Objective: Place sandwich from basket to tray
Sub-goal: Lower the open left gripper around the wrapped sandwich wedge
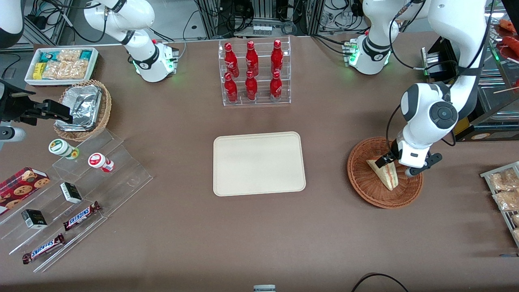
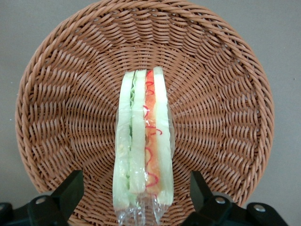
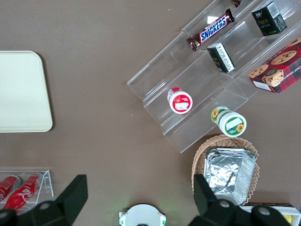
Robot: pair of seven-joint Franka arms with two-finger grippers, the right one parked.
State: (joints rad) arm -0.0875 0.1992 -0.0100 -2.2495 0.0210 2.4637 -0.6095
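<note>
The sandwich (image 1: pixel 384 173) lies in your basket (image 1: pixel 361 178), a wrapped wedge with its cut side up; the wrist view shows its green and red filling layers (image 2: pixel 143 141) running lengthwise between pale bread. It rests across the basket's middle, its narrow tip pointing toward roughly five o'clock in the front view.

Your gripper (image 1: pixel 395 164) is lowered over the basket, directly above the sandwich's broad end. Its fingers (image 2: pixel 70 188) stand spread, one on each side of the sandwich, with wicker visible between each finger and the wrapper; neither touches it.

The basket (image 2: pixel 225 70) sits on the brown table (image 1: pixel 259 235) toward the working arm's end. The tray (image 1: pixel 258 163) lies flat at the table's centre, at about nine o'clock from the basket and well apart from it. A clear rack of red bottles (image 1: pixel 253 71) stands at twelve o'clock from the tray.
</note>
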